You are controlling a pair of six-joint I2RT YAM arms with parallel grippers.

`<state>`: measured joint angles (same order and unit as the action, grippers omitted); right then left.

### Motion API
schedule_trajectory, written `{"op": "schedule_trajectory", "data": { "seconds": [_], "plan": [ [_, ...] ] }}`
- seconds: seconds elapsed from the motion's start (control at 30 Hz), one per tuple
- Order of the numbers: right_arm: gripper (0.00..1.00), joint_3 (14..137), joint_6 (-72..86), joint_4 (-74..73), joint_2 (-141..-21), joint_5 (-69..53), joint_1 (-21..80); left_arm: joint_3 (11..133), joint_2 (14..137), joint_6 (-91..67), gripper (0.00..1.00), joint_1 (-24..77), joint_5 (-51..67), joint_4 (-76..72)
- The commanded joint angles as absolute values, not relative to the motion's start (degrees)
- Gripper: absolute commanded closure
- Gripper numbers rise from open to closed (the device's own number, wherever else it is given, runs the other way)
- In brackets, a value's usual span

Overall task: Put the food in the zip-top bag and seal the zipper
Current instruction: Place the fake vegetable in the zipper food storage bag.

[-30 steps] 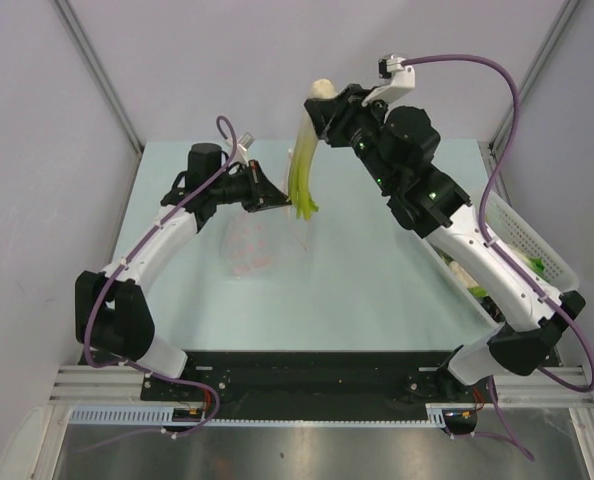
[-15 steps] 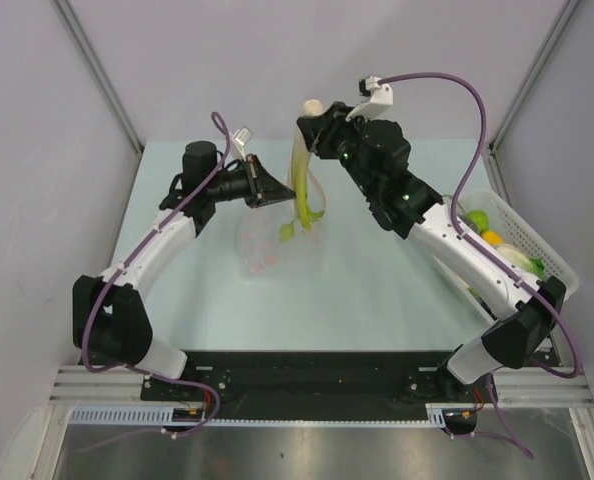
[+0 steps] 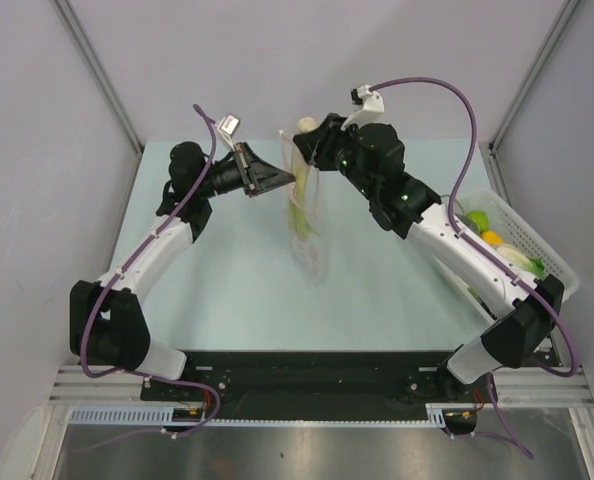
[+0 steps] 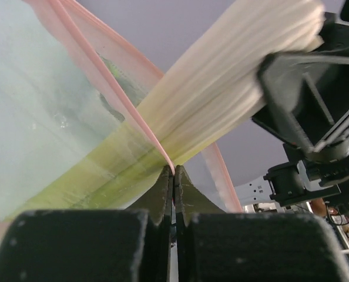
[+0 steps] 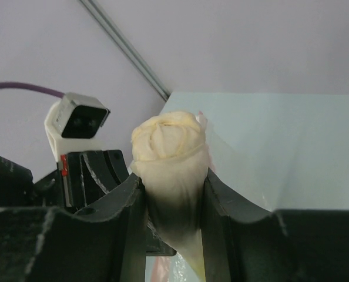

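My left gripper [image 3: 289, 181] is shut on the pink-red zipper strip [image 4: 127, 103] of the clear zip-top bag [image 3: 309, 240] and holds the bag hanging above the table. My right gripper [image 3: 306, 148] is shut on the white end of the leek [image 5: 171, 155]. The leek's green end [image 3: 299, 212] is down inside the bag's open mouth, and its white top [image 3: 304, 124] sticks out above. In the left wrist view the leek [image 4: 221, 100] crosses between the two pink mouth edges, just past my shut left gripper [image 4: 174, 171]. My right gripper [image 5: 173, 183] grips the leek from both sides.
A white latticed basket [image 3: 537, 240] at the table's right edge holds green and orange toy fruits [image 3: 482, 220] and a pale piece. The light table top [image 3: 217, 290] lies below the hanging bag. Grey walls stand close on both sides.
My left gripper has risen and lifted the bag off the table so it now hangs upright. My right gripper has lowered the leek, whose green end went into the bag.
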<state>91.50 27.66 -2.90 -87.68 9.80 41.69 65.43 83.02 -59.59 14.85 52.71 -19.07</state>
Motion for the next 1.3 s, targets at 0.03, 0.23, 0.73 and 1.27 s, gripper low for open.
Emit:
{"op": "schedule_trajectory", "data": {
  "seconds": [0.03, 0.23, 0.73, 1.27],
  "plan": [
    [1.00, 95.35, 26.46, -12.54, -89.73, -1.20, 40.87, 65.13, 80.51, -61.44, 1.00, 14.68, 53.96, -27.16],
    [1.00, 97.47, 21.10, -21.35, -93.16, -5.71, 39.55, 64.86, 79.63, -55.99, 1.00, 14.76, 53.61, -23.21],
    [0.86, 97.99, 14.50, -27.42, -98.61, -20.30, 38.58, 64.60, 77.78, -42.10, 1.00, 15.82, 53.17, -14.24],
    [0.11, 106.17, 8.17, -27.95, -93.35, -23.20, 34.37, 68.29, 75.94, -29.71, 1.00, 15.91, 52.56, -0.44]
  ]
}}
